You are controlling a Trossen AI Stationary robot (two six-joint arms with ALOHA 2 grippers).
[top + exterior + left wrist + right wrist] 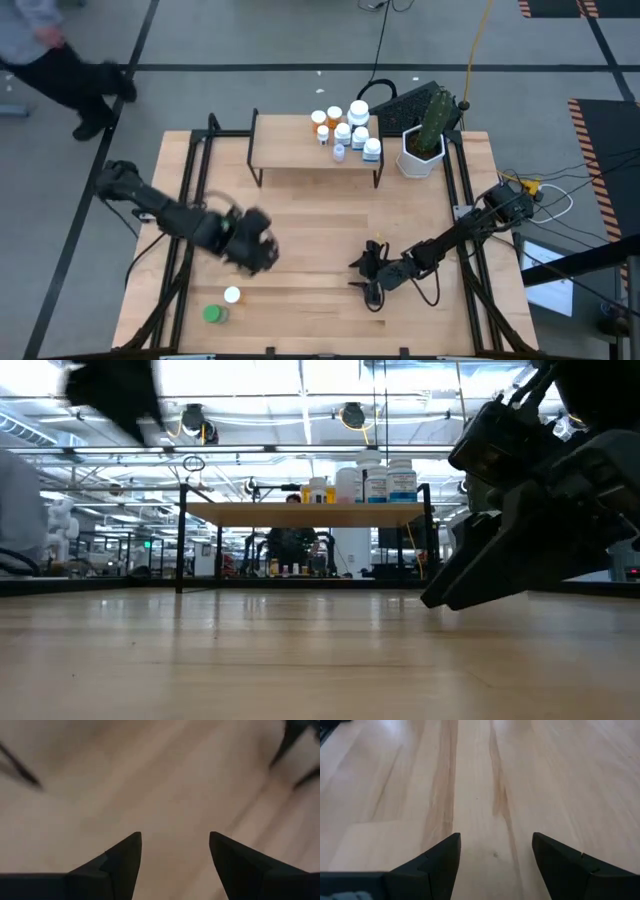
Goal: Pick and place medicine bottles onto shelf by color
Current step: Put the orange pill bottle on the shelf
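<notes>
Jaws of both grippers apart and empty over bare wood, left gripper mid-table, right gripper low beside it, most pill bottles on the shelf, green bottle and white bottle at the table's front edge.

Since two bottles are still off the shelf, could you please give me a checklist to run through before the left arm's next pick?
1. Left end effector empty, fingers apart: ok.
2. Right end effector empty, low over bare table, clear of the left arm: ok.
3. Green bottle and white-capped bottle within the left arm's side: ok.
4. Those two stand upright: ok.
5. Free space on the shelf left of the grouped bottles: ok.
6. Targets in the left wrist view: not ok.
</notes>
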